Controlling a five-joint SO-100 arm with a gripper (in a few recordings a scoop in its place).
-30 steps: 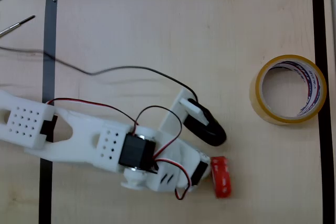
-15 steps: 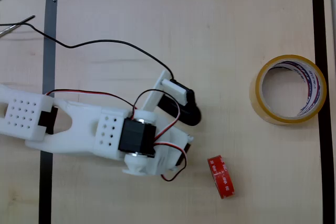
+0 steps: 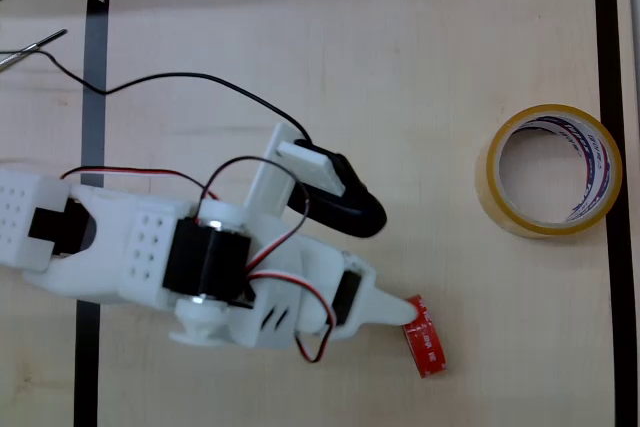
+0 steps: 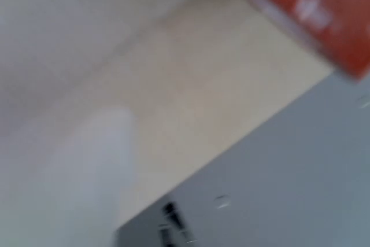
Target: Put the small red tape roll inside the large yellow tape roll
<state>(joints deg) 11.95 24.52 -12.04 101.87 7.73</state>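
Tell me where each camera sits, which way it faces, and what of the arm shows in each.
Overhead view: fixed above the table, looking straight down at the black-taped work area; it shows the white arm coming in from the left, the gripper with jaws spread, the red tape roll on edge at the white finger's tip, and the yellow tape roll lying flat at the right.
Wrist view: rides on the gripper, close to the tabletop, blurred; a pale finger shows at lower left.
Shared: the red tape roll and the wooden table.

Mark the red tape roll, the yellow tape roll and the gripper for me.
small red tape roll (image 3: pixel 424 342), overhead view, outer red face.
large yellow tape roll (image 3: pixel 497 205), overhead view, left outer wall.
gripper (image 3: pixel 392 259), overhead view, gap between fingertips.
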